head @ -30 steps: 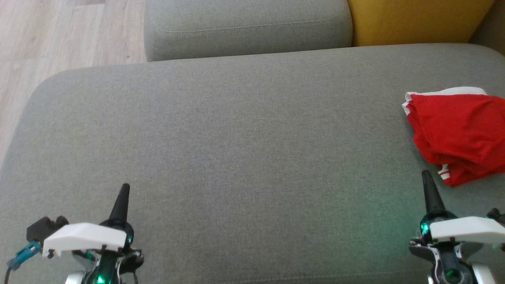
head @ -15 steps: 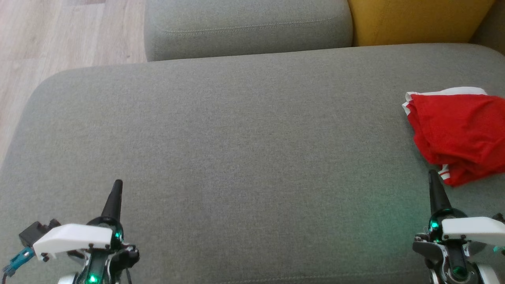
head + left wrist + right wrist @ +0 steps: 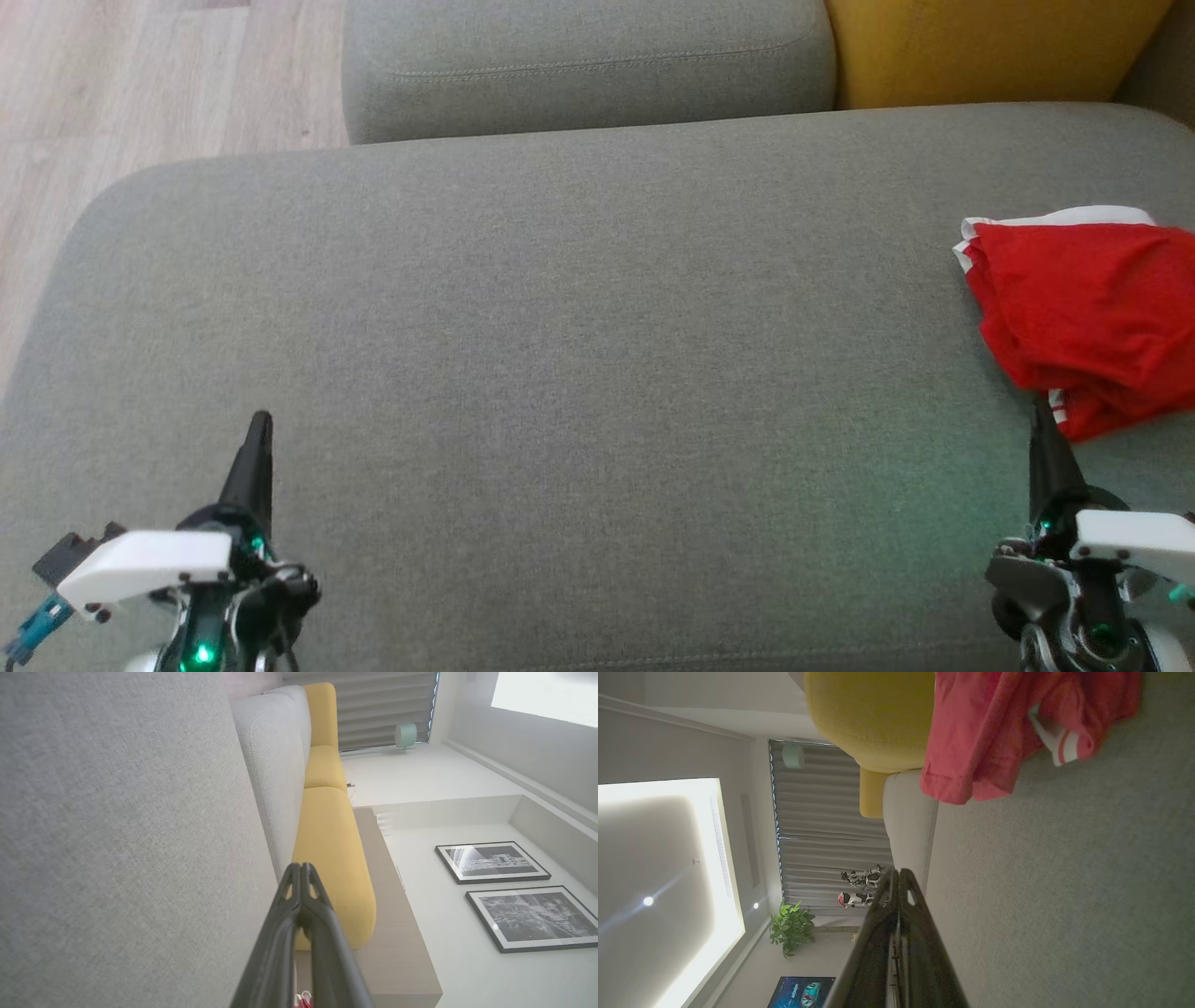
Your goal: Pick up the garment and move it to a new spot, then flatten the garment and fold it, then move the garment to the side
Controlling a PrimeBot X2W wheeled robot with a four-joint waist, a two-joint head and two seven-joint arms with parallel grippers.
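The garment [image 3: 1088, 313] is red with white trim and lies crumpled at the right edge of the grey sofa seat [image 3: 560, 355]. In the right wrist view the garment [image 3: 994, 732] is bunched ahead of the fingers. My right gripper [image 3: 1039, 411] is shut and empty, its tip just below the garment's near corner. In its own wrist view the right gripper [image 3: 899, 873] shows both fingers pressed together. My left gripper [image 3: 260, 422] is shut and empty at the lower left of the seat, far from the garment. The left gripper [image 3: 301, 868] shows its fingers together too.
A grey back cushion [image 3: 588, 65] and a yellow cushion [image 3: 990, 47] stand behind the seat. Wooden floor [image 3: 140, 84] lies beyond the seat's left edge. Framed pictures [image 3: 490, 862] hang on a wall in the left wrist view.
Both arms have drawn outward: the left gripper to the left, the right gripper to the right, its tip now at the garment's near corner. The garment has not moved.
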